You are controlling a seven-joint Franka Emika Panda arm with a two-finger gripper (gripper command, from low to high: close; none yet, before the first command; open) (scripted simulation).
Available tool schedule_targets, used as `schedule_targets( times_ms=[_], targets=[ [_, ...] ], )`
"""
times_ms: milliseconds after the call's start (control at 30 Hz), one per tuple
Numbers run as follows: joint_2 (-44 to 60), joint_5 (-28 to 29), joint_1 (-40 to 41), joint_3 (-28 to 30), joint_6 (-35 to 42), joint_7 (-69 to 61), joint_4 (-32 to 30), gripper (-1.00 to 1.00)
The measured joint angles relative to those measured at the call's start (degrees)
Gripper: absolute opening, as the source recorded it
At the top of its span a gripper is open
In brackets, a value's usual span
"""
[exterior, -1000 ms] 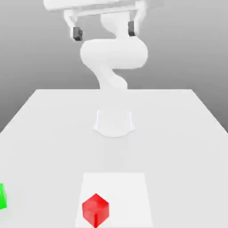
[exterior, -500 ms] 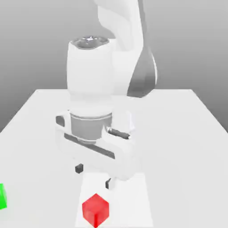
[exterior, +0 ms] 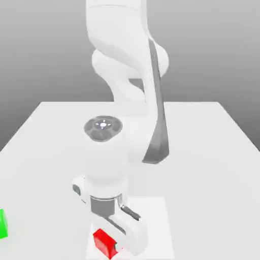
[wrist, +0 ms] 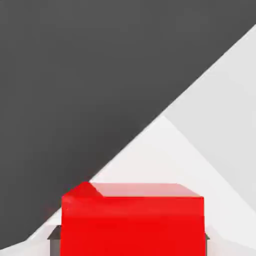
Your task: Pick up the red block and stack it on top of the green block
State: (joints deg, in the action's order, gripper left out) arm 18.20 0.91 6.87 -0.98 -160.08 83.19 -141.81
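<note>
The red block [exterior: 103, 241] rests on a white square patch of the table [exterior: 152, 213] near the front edge. My gripper [exterior: 112, 244] has come down over it, and the white hand covers the block's right side. In the hand view the red block [wrist: 133, 220] sits close up, with a dark fingertip [wrist: 54, 234] pressed against each side, so the gripper is shut on it. The green block [exterior: 2, 225] lies at the exterior view's left edge, well apart from the gripper and partly cut off.
The white tabletop [exterior: 203, 152] stretches back behind the arm. The arm's base stands at the table's middle, hidden behind the lowered links [exterior: 104, 162]. Open surface lies between the red block and the green one.
The arm swung down from high above the table, and the hand dropped onto the red block. The fingers, spread above it half a second ago, now sit against its sides.
</note>
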Motion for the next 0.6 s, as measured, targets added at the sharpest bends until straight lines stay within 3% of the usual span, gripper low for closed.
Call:
schedule_targets(
  times_ms=[100,367,500,533,600],
  targets=[
    [-5.62,-0.42,0.42,0.03,4.94,-0.52,-0.69,-1.0],
    [-5.13,-4.3,14.5,8.62,11.96,-13.12,6.57,-1.0],
    [2.9,-7.9,21.56,10.06,8.72,-19.31,11.17,-1.0],
    [4.19,-8.39,22.12,9.96,7.81,-19.87,11.53,1.0],
    [4.19,-8.39,22.12,9.96,7.81,-19.87,11.53,1.0]
  ],
)
